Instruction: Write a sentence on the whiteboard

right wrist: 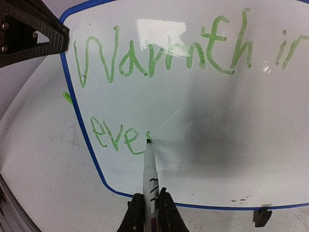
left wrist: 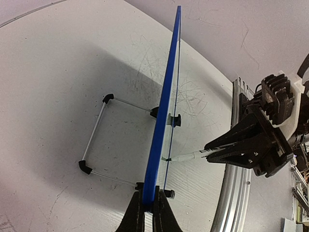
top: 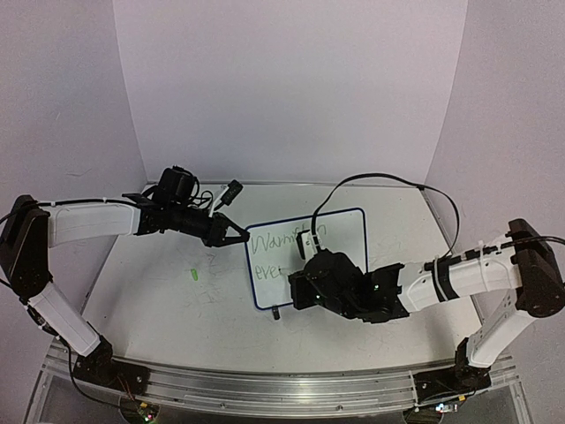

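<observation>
Right gripper holds marker tip against the whiteboard.

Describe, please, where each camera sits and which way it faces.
Top external: above, behind the bases, looking down at the whiteboard; both arms show.
Left wrist: looks along the board's blue edge; the left gripper clamps it at the bottom.
Right wrist: faces the sentence on the board; the right gripper, at bottom, holds the marker.
Shared: each wrist view shows the other gripper.
</observation>
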